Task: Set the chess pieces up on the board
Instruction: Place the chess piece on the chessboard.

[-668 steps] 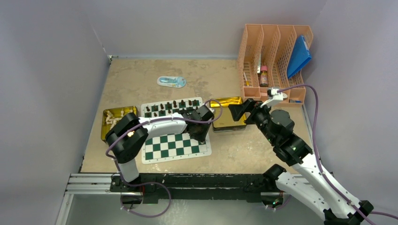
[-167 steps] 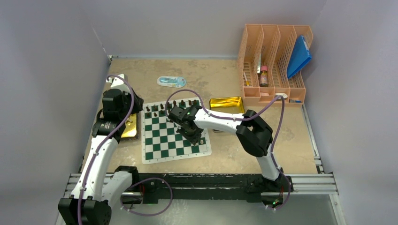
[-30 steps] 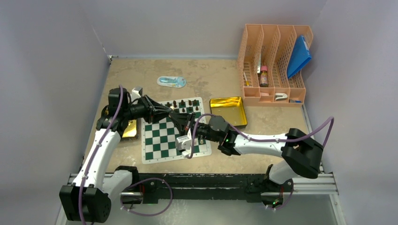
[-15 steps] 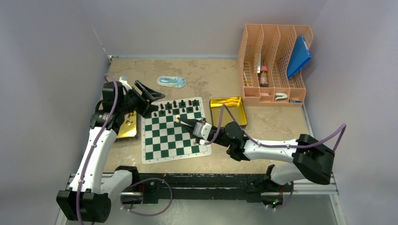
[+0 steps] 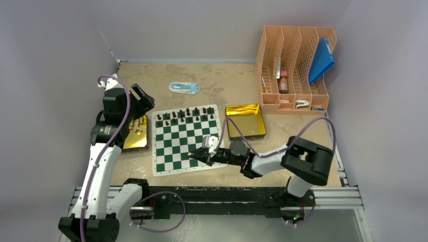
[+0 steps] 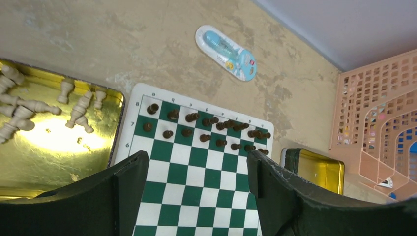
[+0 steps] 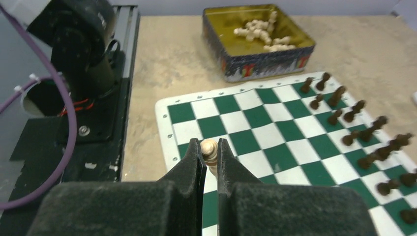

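The green-and-white board (image 5: 186,151) lies in the middle of the table. Dark chess pieces (image 5: 186,115) fill its two far rows, also seen in the left wrist view (image 6: 204,129). My right gripper (image 7: 210,144) is shut on a cream piece (image 7: 210,148), held low over the board's (image 7: 275,142) near rows, by its edge. In the top view that gripper (image 5: 194,155) hovers over the near side. My left gripper (image 5: 143,97) stands open and empty above the board's far-left corner, its fingers (image 6: 130,182) framing bare squares (image 6: 206,177).
A gold tray (image 5: 132,141) left of the board holds loose cream pieces (image 6: 74,105). A second gold tray (image 5: 246,132) sits right of the board. A toothbrush packet (image 5: 184,87) lies behind the board. An orange file rack (image 5: 295,65) stands far right.
My left gripper has opened and drawn back leftward off the board's far rows. My right gripper has carried the cream piece from mid-board toward the near edge.
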Robot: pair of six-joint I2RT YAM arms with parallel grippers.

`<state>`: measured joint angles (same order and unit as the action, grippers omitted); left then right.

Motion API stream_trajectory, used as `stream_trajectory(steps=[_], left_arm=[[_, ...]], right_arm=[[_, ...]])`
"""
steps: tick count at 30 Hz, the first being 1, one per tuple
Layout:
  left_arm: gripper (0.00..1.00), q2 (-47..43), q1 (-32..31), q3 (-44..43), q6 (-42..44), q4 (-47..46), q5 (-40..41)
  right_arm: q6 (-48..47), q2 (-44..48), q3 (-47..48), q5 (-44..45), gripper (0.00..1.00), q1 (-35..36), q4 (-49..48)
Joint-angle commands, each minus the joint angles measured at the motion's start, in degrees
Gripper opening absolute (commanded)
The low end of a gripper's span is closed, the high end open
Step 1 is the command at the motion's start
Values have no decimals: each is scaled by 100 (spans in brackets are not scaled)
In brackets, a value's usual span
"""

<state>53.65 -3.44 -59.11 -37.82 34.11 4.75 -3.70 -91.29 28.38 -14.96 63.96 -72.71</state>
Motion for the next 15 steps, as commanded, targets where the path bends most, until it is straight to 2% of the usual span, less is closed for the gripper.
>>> stream_trajectory(steps=[1, 8, 15], left_arm=[[73, -306, -11, -574, 453, 152, 195], [74, -404, -16, -1071, 383, 578, 98], [75, -412, -16, -1154, 399, 642, 168]], right_arm=[[185, -370, 75, -331, 0, 107, -1137], [68, -1227, 212, -743, 0, 116, -1668], [160, -1646, 431, -882, 0, 125, -1647]])
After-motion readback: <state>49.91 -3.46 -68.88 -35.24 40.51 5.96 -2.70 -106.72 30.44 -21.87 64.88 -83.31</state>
